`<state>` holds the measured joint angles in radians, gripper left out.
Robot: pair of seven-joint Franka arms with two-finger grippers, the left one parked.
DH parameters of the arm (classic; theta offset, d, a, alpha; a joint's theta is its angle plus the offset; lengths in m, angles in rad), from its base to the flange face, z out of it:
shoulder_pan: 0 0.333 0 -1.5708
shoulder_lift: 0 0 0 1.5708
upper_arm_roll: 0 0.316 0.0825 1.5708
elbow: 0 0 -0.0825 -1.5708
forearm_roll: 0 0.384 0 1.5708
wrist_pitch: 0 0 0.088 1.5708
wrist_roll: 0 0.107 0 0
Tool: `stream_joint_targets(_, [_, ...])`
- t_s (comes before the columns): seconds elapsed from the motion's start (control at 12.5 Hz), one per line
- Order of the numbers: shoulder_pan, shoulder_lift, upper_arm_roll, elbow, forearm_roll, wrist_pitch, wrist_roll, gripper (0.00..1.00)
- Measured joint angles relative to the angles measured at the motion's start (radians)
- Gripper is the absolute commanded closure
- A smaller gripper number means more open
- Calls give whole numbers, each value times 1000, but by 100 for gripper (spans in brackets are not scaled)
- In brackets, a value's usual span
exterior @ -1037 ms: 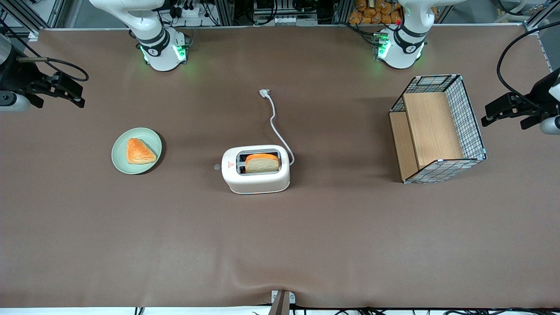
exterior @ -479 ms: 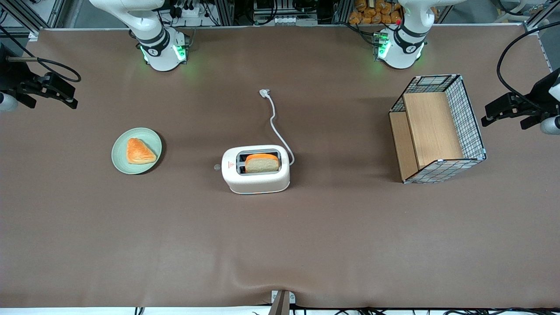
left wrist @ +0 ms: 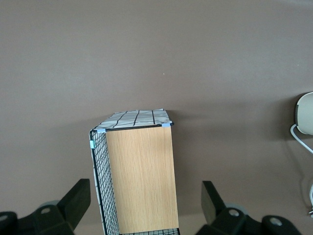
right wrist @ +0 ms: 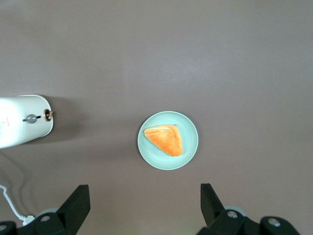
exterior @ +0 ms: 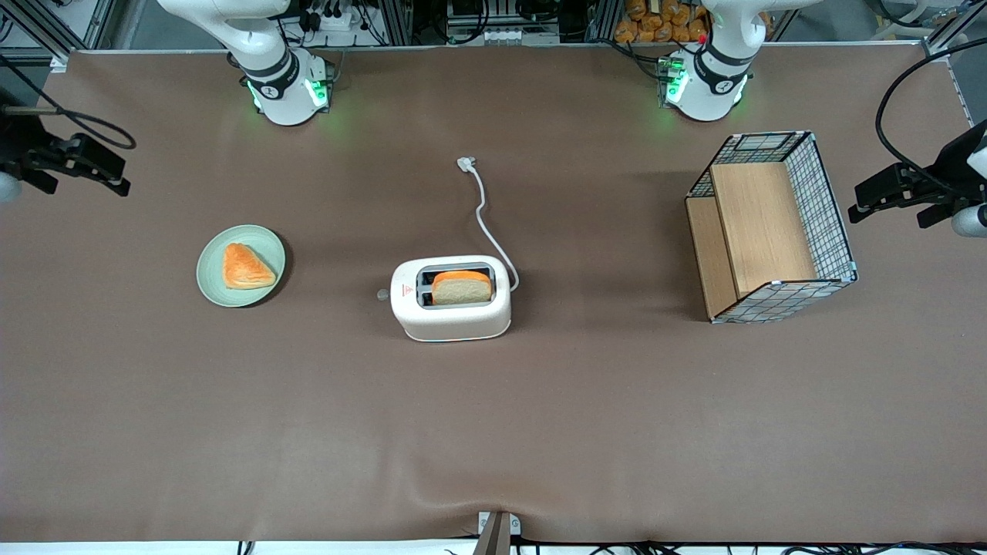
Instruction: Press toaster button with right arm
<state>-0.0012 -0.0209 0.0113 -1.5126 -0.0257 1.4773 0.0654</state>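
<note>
The white toaster [exterior: 451,304] stands mid-table with a bread slice [exterior: 461,287] in one slot. Its small grey button [exterior: 382,294] sticks out of the short end by the red triangle mark, facing the working arm's end of the table. My right gripper [exterior: 116,173] hangs high over the table edge at the working arm's end, well away from the toaster, open and empty. In the right wrist view the open gripper [right wrist: 144,205] looks down on the toaster [right wrist: 22,122], its button [right wrist: 32,118] and the green plate between the fingers [right wrist: 78,201].
A green plate [exterior: 212,281] with an orange pastry [exterior: 247,267] lies between the gripper and the toaster; it also shows in the right wrist view [right wrist: 188,147]. The white cord [exterior: 486,216] runs to a plug [exterior: 466,163]. A wire basket with wooden shelves [exterior: 771,227] stands toward the parked arm's end.
My right gripper has drifted farther from the toaster, toward the table edge at the working arm's end. Toaster, plate and basket have not moved.
</note>
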Motion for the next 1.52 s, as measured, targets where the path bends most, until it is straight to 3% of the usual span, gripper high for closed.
stream_joint_targets(1.52, [-32, 14, -16, 2, 11, 2, -14, 0])
